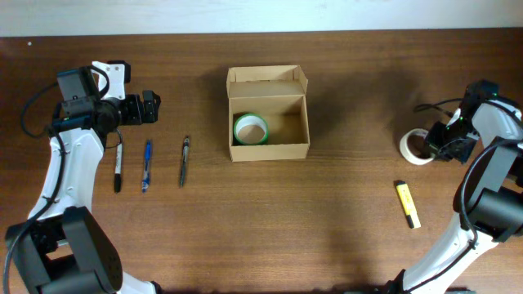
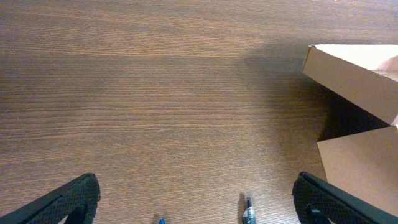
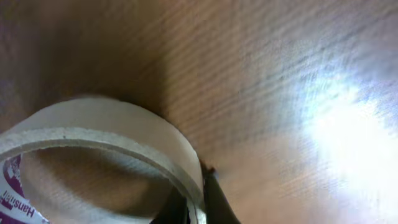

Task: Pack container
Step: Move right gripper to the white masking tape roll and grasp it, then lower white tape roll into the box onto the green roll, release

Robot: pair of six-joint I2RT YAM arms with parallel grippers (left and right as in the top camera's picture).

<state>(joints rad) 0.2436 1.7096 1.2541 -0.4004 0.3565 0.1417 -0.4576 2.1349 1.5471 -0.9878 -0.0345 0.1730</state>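
Note:
The container [image 1: 268, 148] is an open tan cardboard box at the table's middle, lid flap folded back. A green-edged tape roll [image 1: 250, 129] lies inside on its left. Its corner shows in the left wrist view [image 2: 354, 68]. My left gripper [image 1: 150, 107] is open and empty, left of the box above the pens. My right gripper [image 1: 431, 147] at the far right is shut on the wall of a white tape roll [image 1: 417, 147], one finger inside and one outside; the roll shows at the lower left of the right wrist view [image 3: 106, 134].
Three pens lie left of the box: black [image 1: 118, 166], blue [image 1: 147, 165], grey [image 1: 185, 161]. The tips of the blue pen [image 2: 161, 220] and the grey pen [image 2: 249, 214] show in the left wrist view. A yellow marker [image 1: 408, 203] lies at front right.

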